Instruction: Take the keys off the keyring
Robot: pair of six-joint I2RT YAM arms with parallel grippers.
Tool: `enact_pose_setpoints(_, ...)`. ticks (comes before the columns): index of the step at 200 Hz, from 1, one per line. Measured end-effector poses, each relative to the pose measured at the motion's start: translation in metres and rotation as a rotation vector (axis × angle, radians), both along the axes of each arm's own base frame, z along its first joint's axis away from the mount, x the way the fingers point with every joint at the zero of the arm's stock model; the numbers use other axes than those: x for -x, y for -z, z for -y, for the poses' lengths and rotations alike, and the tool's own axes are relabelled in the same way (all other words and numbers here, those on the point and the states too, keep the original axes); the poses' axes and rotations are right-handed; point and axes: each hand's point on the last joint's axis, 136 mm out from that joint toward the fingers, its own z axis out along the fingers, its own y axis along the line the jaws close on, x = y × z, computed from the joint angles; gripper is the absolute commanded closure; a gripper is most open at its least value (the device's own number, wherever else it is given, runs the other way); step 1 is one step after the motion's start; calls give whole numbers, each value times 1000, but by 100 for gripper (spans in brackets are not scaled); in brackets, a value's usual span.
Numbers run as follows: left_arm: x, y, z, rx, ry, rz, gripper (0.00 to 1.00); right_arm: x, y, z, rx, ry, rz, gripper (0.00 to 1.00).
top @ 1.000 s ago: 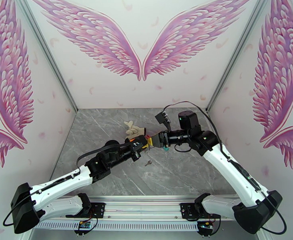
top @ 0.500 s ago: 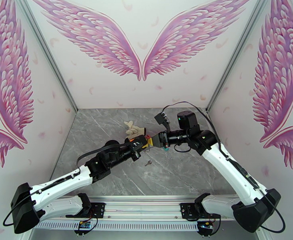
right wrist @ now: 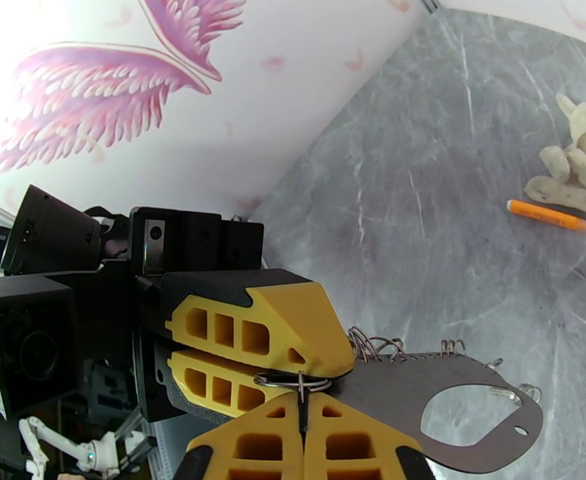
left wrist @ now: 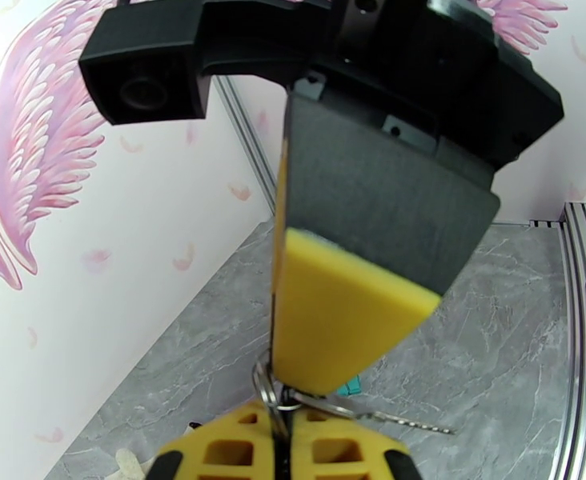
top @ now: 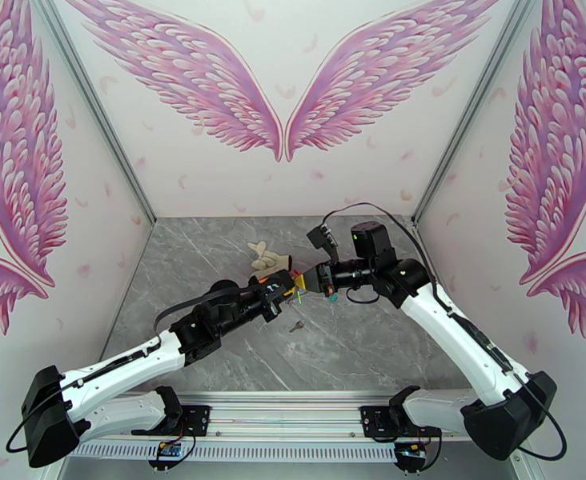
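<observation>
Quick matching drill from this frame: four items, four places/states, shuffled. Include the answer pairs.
Things:
1. keyring
2. loose key
3. orange stick
4. right gripper

Places or states:
a. shut on a small wire ring
b. dark flat loop, off the table, clamped in the left gripper
c. lying alone on the table, nearer the arm bases than both grippers
d. lying on the table right beside the cream glove

Pairs: 1-b, 2-c, 3-d, 4-a
</observation>
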Motion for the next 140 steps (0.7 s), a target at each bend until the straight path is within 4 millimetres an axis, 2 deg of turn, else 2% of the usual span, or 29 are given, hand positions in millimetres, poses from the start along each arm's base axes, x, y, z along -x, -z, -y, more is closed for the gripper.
enact_pose_setpoints(73,5,-2,4,14,33,-8,94,11,-4,11,4,39,161,100)
enact_pose_setpoints(140,9,-4,6,42,56,-38,94,18,-6,13,15,32,305,100)
